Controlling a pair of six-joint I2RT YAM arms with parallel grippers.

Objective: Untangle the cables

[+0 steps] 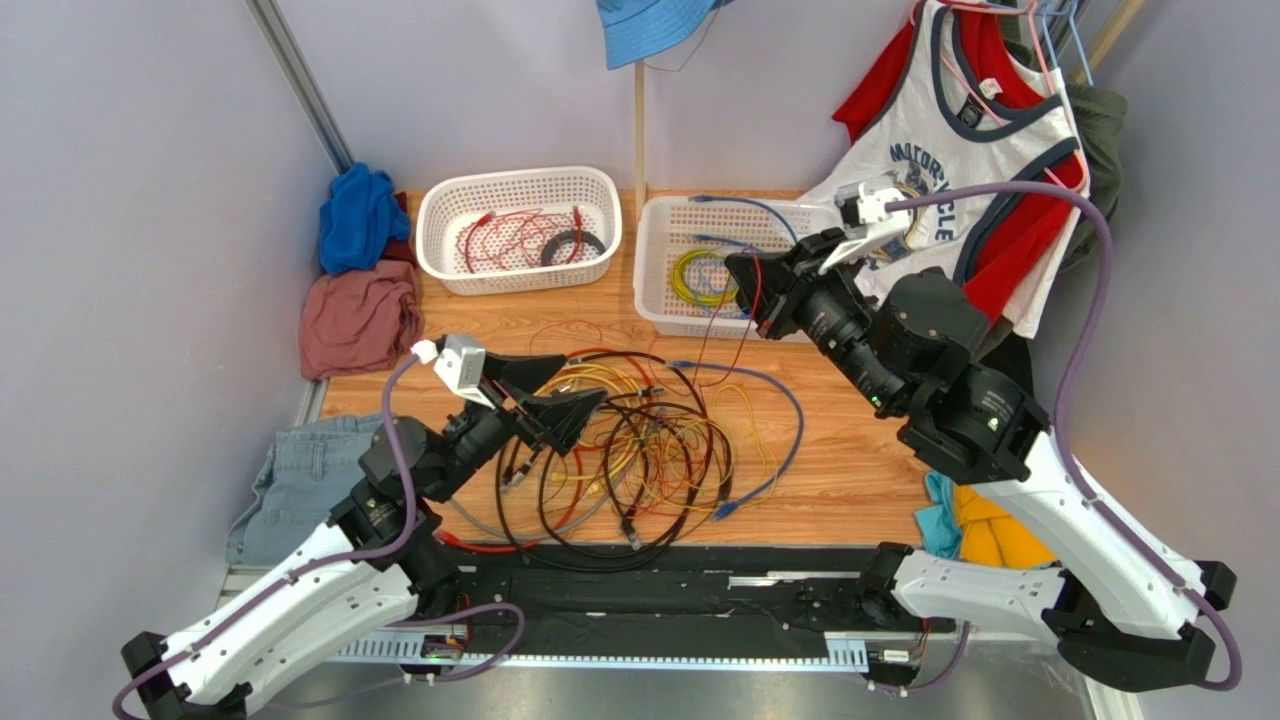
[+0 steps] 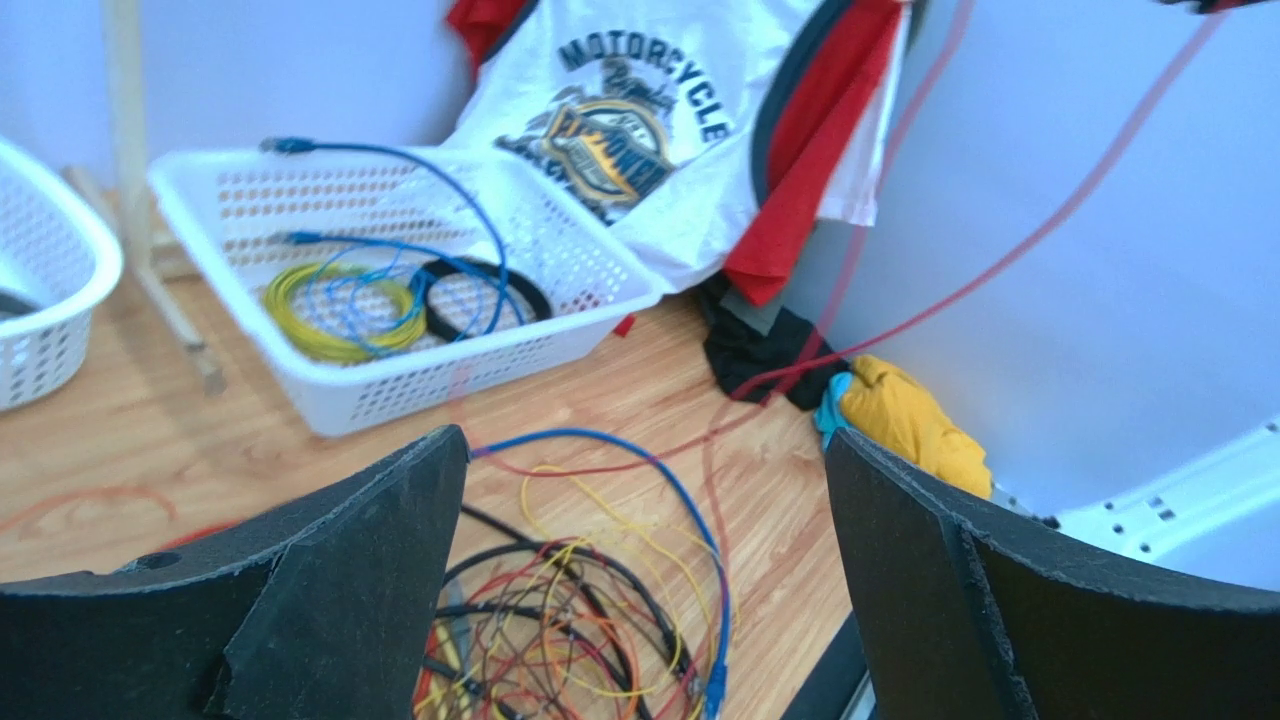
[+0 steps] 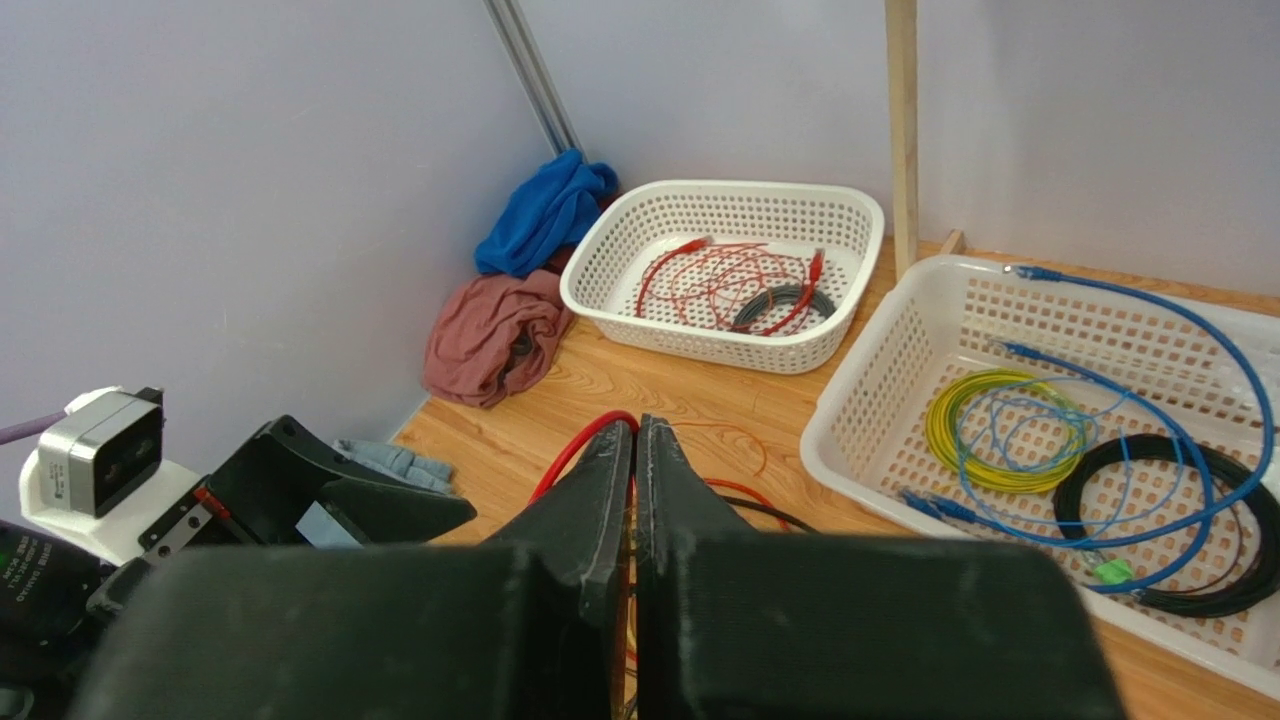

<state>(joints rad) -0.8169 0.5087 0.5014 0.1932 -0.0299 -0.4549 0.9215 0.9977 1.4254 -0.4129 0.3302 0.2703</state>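
Observation:
The cables [image 1: 639,450] lie in a loose tangle of black, red, orange and yellow cords on the wooden table, with a blue cable [image 1: 786,428] looping to the right. My left gripper [image 1: 579,387] is open and empty, high above the tangle's left side; in the left wrist view [image 2: 643,444] the tangle [image 2: 571,630] shows between its jaws. My right gripper [image 1: 748,285] is raised near the right basket and shut on a thin red cable [image 1: 745,342]. In the right wrist view [image 3: 634,428] the red cable [image 3: 579,450] comes out at the tips.
A white basket [image 1: 519,177] at the back holds a red cable and a black coil. A second white basket [image 1: 649,270] holds a yellow-green coil, a black coil and a blue cable. Clothes lie at the left [image 1: 358,308] and right [image 1: 984,528]; a tank top [image 1: 962,165] hangs behind.

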